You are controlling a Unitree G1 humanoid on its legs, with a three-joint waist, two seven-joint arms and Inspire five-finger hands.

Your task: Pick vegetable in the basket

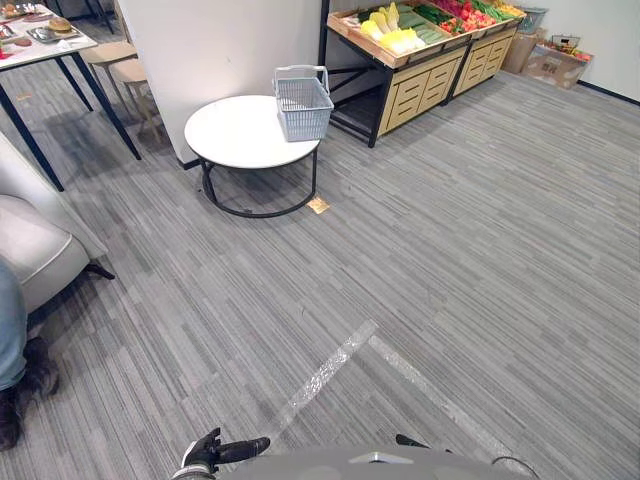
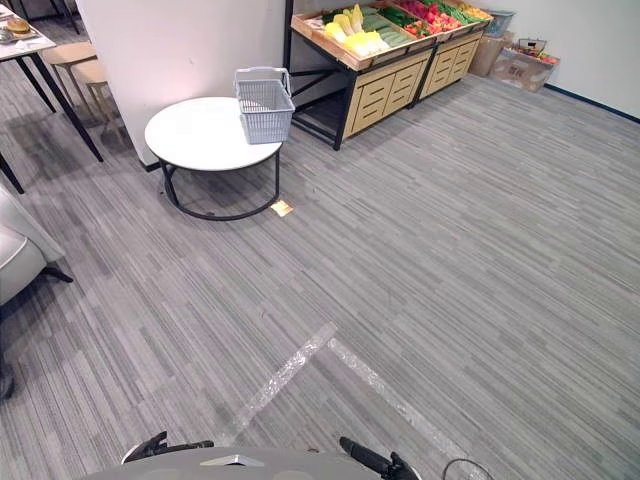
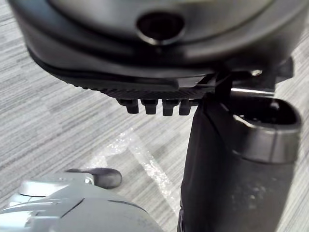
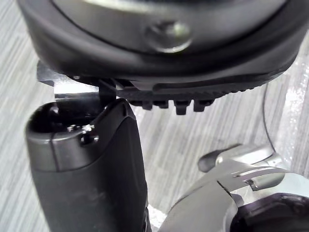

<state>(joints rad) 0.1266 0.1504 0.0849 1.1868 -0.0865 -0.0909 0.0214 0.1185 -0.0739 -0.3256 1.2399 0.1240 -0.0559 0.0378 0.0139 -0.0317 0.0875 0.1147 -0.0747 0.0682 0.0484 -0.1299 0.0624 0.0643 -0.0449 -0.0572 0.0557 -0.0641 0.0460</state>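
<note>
A pale blue plastic basket stands upright on the right edge of a round white table, far ahead on the left. Behind it, a wooden display stand holds yellow, green and red vegetables. My left hand hangs low at the bottom edge, fingers straight and holding nothing. My right hand also hangs low, its fingers relaxed and empty. Both hands are far from the basket and the stand, over bare carpet.
A grey armchair and a person's leg and shoe are at the left. A dining table with stools stands at the far left. Cardboard boxes sit past the stand. Clear tape lines cross the carpet.
</note>
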